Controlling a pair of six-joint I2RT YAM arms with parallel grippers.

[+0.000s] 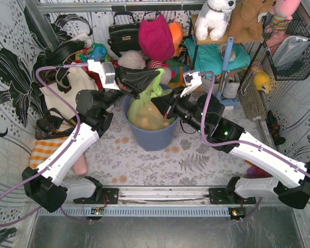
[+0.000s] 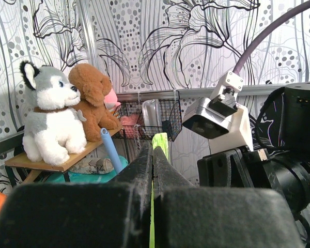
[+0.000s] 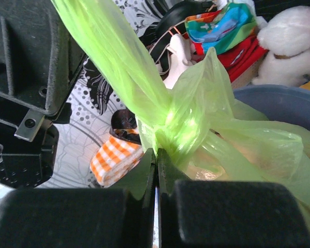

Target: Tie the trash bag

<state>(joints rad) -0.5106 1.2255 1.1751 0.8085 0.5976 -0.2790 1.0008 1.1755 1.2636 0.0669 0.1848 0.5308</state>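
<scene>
The trash bag (image 1: 144, 111), translucent light green with tan paper inside, sits in a blue-grey bin (image 1: 150, 138). My left gripper (image 1: 141, 91) is above the bin's far left rim, shut on a thin strip of the bag (image 2: 160, 142) that sticks up past the fingertips (image 2: 144, 155). My right gripper (image 1: 168, 112) is over the bin's right side. In the right wrist view it (image 3: 156, 153) is shut at the base of a knot (image 3: 183, 129) in the bag's neck. A green strand (image 3: 108, 46) runs up and to the left from the knot towards the left arm.
Handbags and a tote (image 1: 67, 88) lie at the far left, with an orange checked cloth (image 1: 44, 150) beside the left arm. Stuffed toys sit on a shelf (image 1: 217, 39) behind the bin. A wire basket (image 1: 292, 49) hangs at the right. A blue handle (image 1: 225, 59) stands behind the right gripper.
</scene>
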